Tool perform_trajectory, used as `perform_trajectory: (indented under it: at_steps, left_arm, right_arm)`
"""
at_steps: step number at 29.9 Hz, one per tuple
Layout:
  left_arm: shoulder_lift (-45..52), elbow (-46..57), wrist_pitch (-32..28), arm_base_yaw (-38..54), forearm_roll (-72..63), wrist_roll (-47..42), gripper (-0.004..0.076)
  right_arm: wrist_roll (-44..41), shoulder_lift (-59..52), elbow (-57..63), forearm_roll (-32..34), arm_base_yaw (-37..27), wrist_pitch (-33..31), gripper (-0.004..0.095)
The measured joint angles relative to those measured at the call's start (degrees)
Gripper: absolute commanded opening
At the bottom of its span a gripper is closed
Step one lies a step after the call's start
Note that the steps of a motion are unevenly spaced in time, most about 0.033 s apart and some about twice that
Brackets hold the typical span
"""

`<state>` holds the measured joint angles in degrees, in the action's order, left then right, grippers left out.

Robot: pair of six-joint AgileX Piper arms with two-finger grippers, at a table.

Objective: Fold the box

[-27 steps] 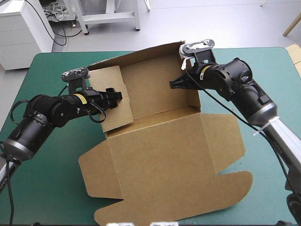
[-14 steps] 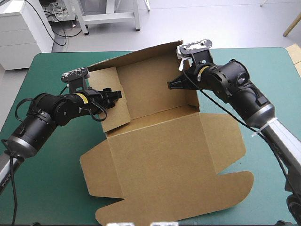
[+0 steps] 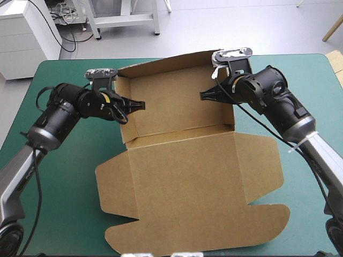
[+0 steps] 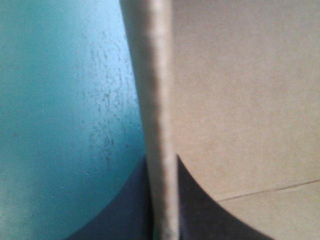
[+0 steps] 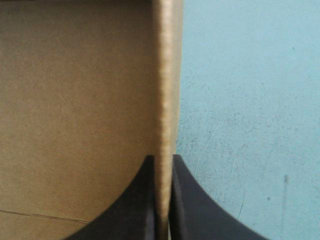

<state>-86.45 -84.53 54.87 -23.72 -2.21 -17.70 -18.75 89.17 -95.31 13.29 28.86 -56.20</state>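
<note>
The brown box (image 3: 187, 182) lies in the middle of the teal-green table, its back wall and two side walls raised and its wide lid flat toward the near edge. My left gripper (image 3: 140, 104) is shut on the box's left wall. In the left wrist view that wall's edge (image 4: 155, 120) runs between the black fingers (image 4: 200, 210), with board on one side and table on the other. My right gripper (image 3: 204, 96) is shut on the right wall, whose edge (image 5: 167, 100) stands between its fingers (image 5: 130, 210).
Bare teal-green cover (image 3: 59, 182) lies on both sides of the box and along the near left. The flat lid's rounded flap (image 3: 268, 214) reaches close to the near edge. A pale board corner (image 3: 337, 61) shows at the table's far right.
My left gripper has gone from open to shut on the left wall. That wall swung outward and now stands straighter. The right gripper kept its grip and shifted slightly right.
</note>
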Motion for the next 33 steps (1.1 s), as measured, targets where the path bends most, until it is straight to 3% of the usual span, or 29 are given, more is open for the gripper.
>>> perform_trajectory:
  at_steps: [7, 14, 29, 33]
  left_arm:
    - [-14.27, -15.04, 10.12, 0.0, 0.04, 3.04, -0.0008]
    - [-24.17, -20.41, 16.77, 0.0, -1.19, 4.2, -0.0008]
    - [-29.88, -22.1, 16.5, -1.22, 0.9, 4.4, -0.0008]
    - [-29.94, -22.1, 16.42, -1.22, 0.98, 4.4, 0.0008]
  right_arm:
    - [3.03, 7.68, -0.26, -8.16, -6.34, -5.03, -0.0015]
    - [5.52, 15.56, -0.31, -12.3, -8.81, -8.24, -0.0016]
    - [5.77, 18.74, -0.68, -13.29, -9.08, -8.37, -0.0004]
    - [5.91, 18.85, -0.68, -13.29, -9.08, -8.12, 0.0165]
